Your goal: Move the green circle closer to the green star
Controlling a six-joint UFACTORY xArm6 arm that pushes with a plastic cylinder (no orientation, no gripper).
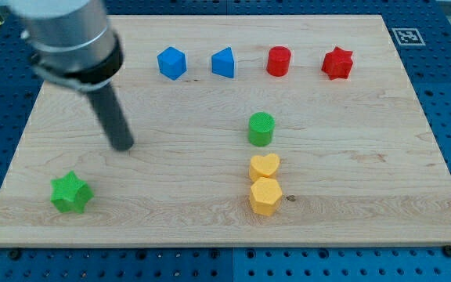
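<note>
The green circle (261,128) stands near the middle of the wooden board (366,157). The green star (71,193) lies at the view's lower left. My tip (123,144) rests on the board between them, well to the left of the green circle and above and right of the green star, touching neither.
A yellow heart (264,166) and a yellow hexagon (265,196) sit just below the green circle. Along the view's top lie a blue cube (171,63), a blue triangle-like block (223,63), a red cylinder (279,61) and a red star (337,63).
</note>
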